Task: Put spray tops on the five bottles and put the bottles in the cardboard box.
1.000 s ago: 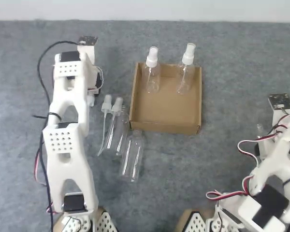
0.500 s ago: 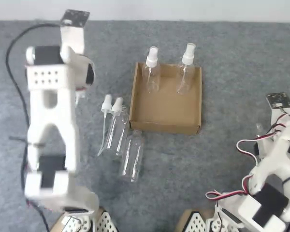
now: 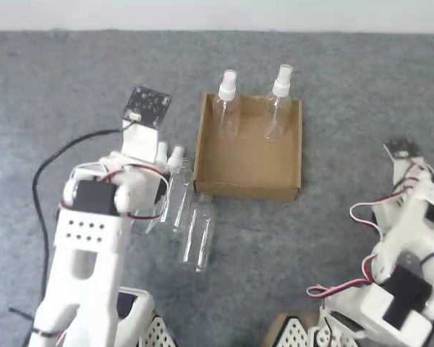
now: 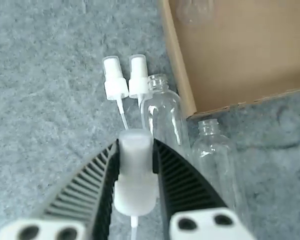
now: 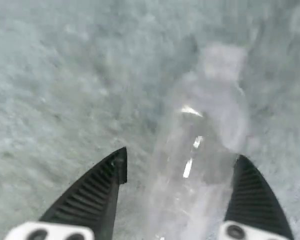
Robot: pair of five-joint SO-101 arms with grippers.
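My left gripper [image 4: 135, 147] is shut on a white spray top [image 4: 135, 190] and hangs above the carpet. Under it lie two loose spray tops [image 4: 114, 82] with dip tubes and two open clear bottles [image 4: 162, 117], next to the cardboard box [image 4: 250, 55]. In the high view the left arm [image 3: 94, 217] stands over these bottles [image 3: 197, 231]. Two capped bottles [image 3: 228, 108] stand upright at the back of the box [image 3: 249, 170]. My right gripper [image 5: 181, 156] is open, with a clear bottle [image 5: 200, 145] between its fingers on the carpet at the right arm [image 3: 412, 224].
Grey carpet covers the whole table. Bare carpet lies in front of the box and between the two arms. The front half of the box floor [image 3: 246, 173] holds nothing.
The left arm has pulled back from the far left and swung over the loose bottles beside the box. The right arm has shifted slightly left.
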